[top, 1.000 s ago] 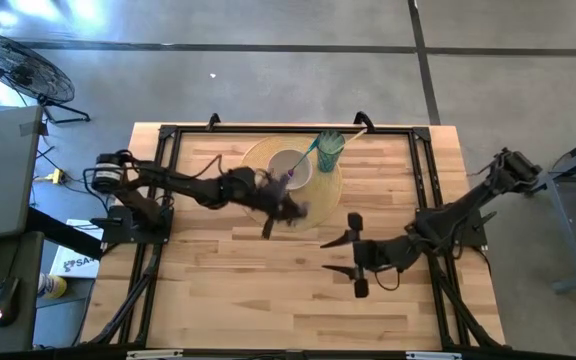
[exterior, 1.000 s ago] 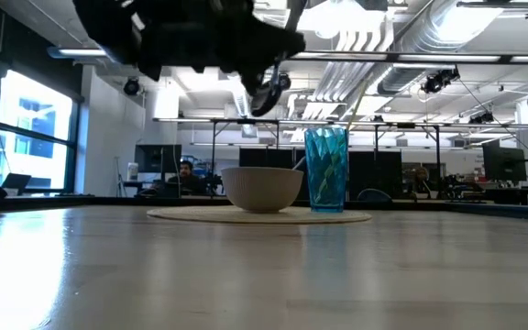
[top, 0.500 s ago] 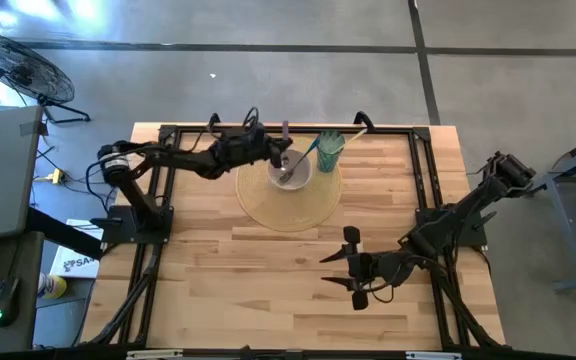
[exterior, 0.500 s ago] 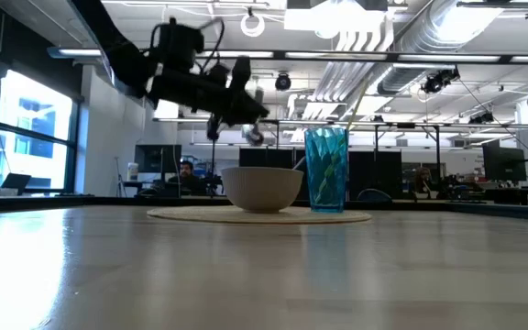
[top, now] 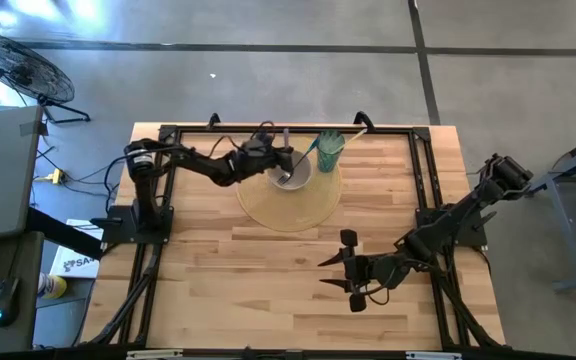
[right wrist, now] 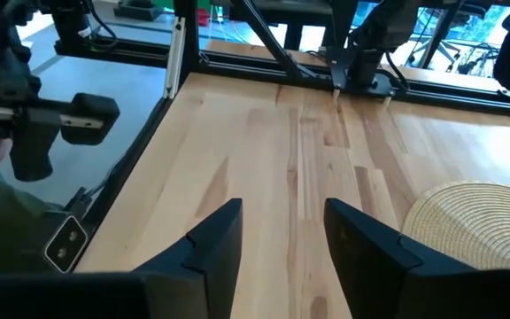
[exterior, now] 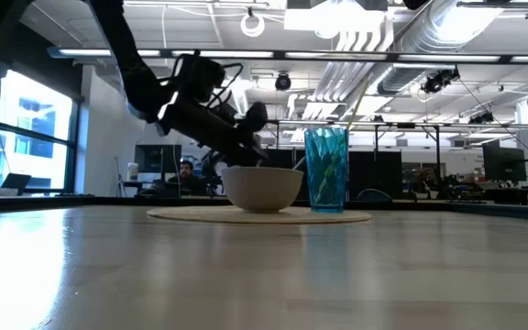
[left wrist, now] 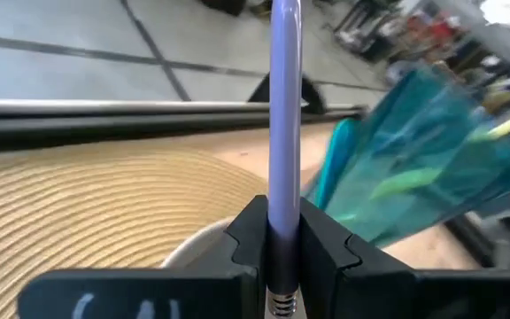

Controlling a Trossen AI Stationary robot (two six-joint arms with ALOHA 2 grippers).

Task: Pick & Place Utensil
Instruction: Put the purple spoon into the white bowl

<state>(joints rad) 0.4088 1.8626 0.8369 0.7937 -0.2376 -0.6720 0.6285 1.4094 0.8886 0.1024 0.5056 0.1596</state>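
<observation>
Two dark fingers (left wrist: 321, 244) of the left gripper (top: 271, 158) are clamped on a lavender-handled utensil (left wrist: 284, 115), which is held right at the gripper, over the rim of the white bowl (top: 294, 170). Its long axis is seen running straight out between the fingers, the handle pointing away from the wrist towards the back edge of the table, with the teal cup (left wrist: 423, 159) off to the right; in the overhead view its other end is dipped into the bowl. Bowl and cup are set on the round woven mat (top: 268, 208), directly below and ahead of the gripper. The right gripper (top: 347, 270) is held well apart over bare table (top: 218, 280), its fingers (right wrist: 215, 244) spread with nothing between them
</observation>
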